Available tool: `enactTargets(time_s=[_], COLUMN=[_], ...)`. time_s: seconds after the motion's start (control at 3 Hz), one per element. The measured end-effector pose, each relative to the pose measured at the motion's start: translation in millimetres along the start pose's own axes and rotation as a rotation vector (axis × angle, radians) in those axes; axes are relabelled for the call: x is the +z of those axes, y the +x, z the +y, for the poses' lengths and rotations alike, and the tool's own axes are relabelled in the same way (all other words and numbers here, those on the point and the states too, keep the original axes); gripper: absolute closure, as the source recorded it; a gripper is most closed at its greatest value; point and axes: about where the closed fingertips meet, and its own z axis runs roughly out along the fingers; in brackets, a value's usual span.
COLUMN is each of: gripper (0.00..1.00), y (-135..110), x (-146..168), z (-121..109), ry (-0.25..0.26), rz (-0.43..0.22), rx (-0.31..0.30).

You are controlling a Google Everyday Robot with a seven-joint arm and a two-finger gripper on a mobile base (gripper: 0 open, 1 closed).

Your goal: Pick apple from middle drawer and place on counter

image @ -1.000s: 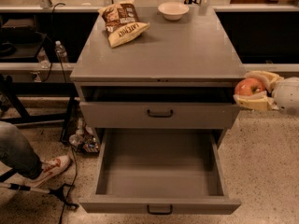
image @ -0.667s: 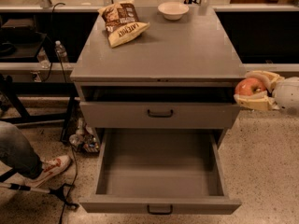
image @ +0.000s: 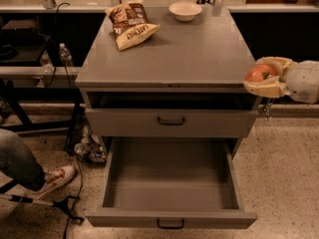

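Observation:
My gripper (image: 264, 75) comes in from the right edge and is shut on the red apple (image: 259, 72), with one cream finger above it and one below. It holds the apple in the air at the right front corner of the counter (image: 174, 54), about level with the top surface. The middle drawer (image: 169, 183) is pulled far out below; its deep grey tray holds nothing that I can see. Its small black bar handle (image: 170, 223) faces me.
A chip bag (image: 130, 24) and a white bowl (image: 185, 10) sit at the back of the counter. A flat drawer front with a black handle (image: 171, 120) sits above the open drawer. A person's leg and shoe (image: 35, 171) are at the lower left, by bottles and cables.

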Motion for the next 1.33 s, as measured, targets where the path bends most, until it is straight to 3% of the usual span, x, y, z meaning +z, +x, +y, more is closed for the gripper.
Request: enactTargets(time_s=[0.33,1.0,1.33], gripper=[1.00,1.00,1.00], y=[-18.9,-25.0,-26.1], x=[18.0,74.9,81.5], z=[-23.8,-73.2,-70.0], ry=[-0.006,-0.057,-0.064], rz=[0.042,0.128,0.126], rx=[-0.008,0.103,0.113])
